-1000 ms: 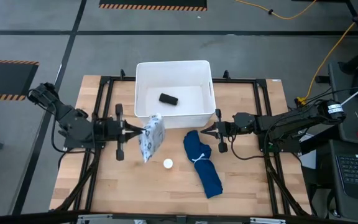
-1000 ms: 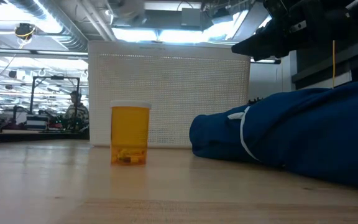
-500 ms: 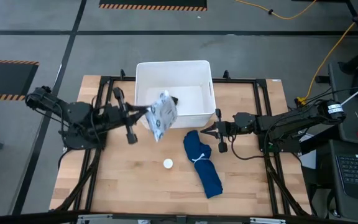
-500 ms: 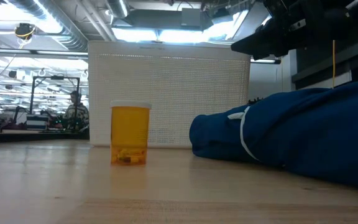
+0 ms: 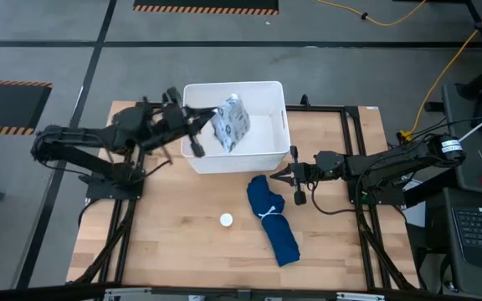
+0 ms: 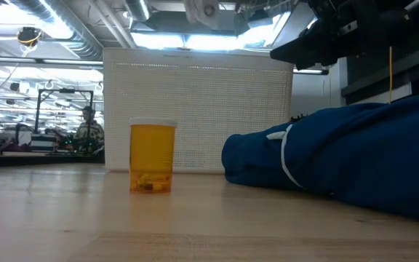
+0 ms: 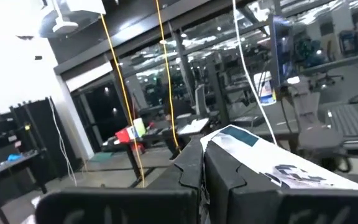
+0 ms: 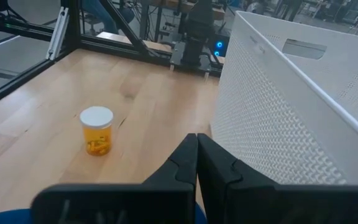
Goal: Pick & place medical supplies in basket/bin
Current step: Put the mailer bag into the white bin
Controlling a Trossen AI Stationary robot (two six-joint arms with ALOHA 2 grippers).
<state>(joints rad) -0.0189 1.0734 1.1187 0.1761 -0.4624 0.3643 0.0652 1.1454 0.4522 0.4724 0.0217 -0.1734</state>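
My left gripper (image 5: 208, 119) is shut on the grey-white patterned packet (image 5: 230, 124), which it holds over the inside of the white bin (image 5: 233, 85). The long dark-blue bundle (image 5: 273, 219) with its white band lies flat on the table, right of centre. A small pill bottle with a white cap (image 5: 226, 220) stands upright left of the bundle; it looks orange in the low view (image 6: 152, 157). My right gripper (image 5: 276, 176) is shut and waits above the bundle's far end, near the bin's near right corner, touching nothing. My left gripper pinches the packet between its two fingers at the packet's left edge (image 5: 216, 117). It comes in roughly level from the table's left. The packet (image 7: 272, 163) is lifted clear and sits tilted above the bin's inside.
The bin's perforated wall (image 8: 291, 112) stands close beside my right gripper. A black frame (image 5: 141, 109) runs along the table's edges. Bare wood lies near and left of the bottle. A person (image 6: 87, 127) sits far off in the room behind.
My left gripper has swung up from beside the bin's near left corner, toward the far edge and to the right, and has turned as it went. It kept its hold on the packet. The packet has risen a little, from well above the table to above the bin's inside.
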